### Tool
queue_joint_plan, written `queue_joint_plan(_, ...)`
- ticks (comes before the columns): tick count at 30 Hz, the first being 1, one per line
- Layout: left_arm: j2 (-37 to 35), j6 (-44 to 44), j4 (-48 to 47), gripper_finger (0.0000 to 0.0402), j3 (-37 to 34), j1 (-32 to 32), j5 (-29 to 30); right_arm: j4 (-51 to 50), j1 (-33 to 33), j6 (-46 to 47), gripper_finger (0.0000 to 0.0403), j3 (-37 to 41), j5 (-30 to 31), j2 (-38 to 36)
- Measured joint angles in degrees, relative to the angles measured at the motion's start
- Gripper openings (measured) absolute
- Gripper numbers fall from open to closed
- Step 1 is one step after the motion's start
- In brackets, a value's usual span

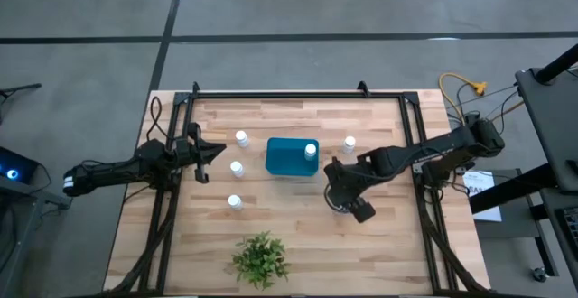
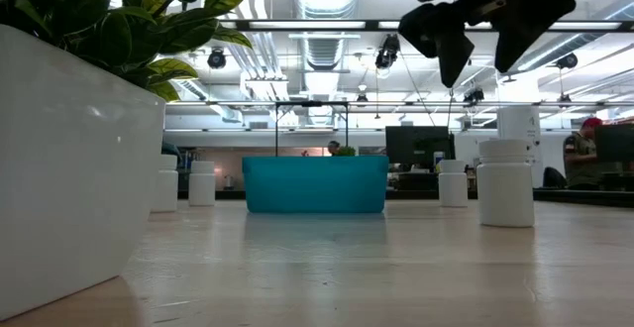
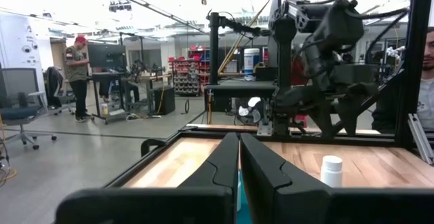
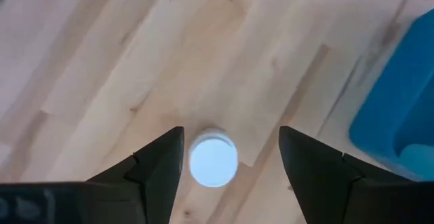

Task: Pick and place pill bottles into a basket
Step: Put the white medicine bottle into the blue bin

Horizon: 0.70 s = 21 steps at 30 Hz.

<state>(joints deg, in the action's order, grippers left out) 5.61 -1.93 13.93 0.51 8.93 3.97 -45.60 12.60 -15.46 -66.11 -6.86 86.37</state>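
The teal basket (image 1: 289,157) stands at mid-table with one white pill bottle (image 1: 311,151) inside it. Three bottles stand upright to its left (image 1: 242,138), (image 1: 237,168), (image 1: 234,202), and one to its right (image 1: 349,143). My right gripper (image 1: 337,202) is open and points down over another upright bottle (image 4: 213,160). Its fingers stand on either side of the cap without touching it. In the low view the gripper (image 2: 485,50) hangs above that bottle (image 2: 505,181). My left gripper (image 1: 206,156) waits at the table's left, shut and empty.
A green plant (image 1: 260,260) in a white pot (image 2: 69,159) stands near the front edge. A black frame (image 1: 298,95) runs around the table's far and side edges. Bare wood lies right of my right gripper. People show in the room beyond the table.
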Motion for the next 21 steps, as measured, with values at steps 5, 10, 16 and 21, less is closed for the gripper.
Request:
queue_joint_plan(5,0.28,0.00,0.00,0.0000,0.00,-0.02,0.00,1.52,1.76,-1.05,0.0231,0.02,2.86,0.00)
queue_joint_plan(10,0.34,0.00,0.01,0.0000,0.00,-0.01,0.00,2.33,2.14,-0.61,0.0231,0.45,2.94,0.00)
queue_joint_plan(16,0.43,0.02,0.02,0.0000,-0.02,-0.01,0.00,4.51,2.72,1.53,0.0231,3.61,2.92,0.00)
queue_joint_plan(21,0.54,0.02,0.03,0.0000,-0.02,0.00,0.00,6.21,3.43,1.97,0.0231,6.14,2.82,0.07)
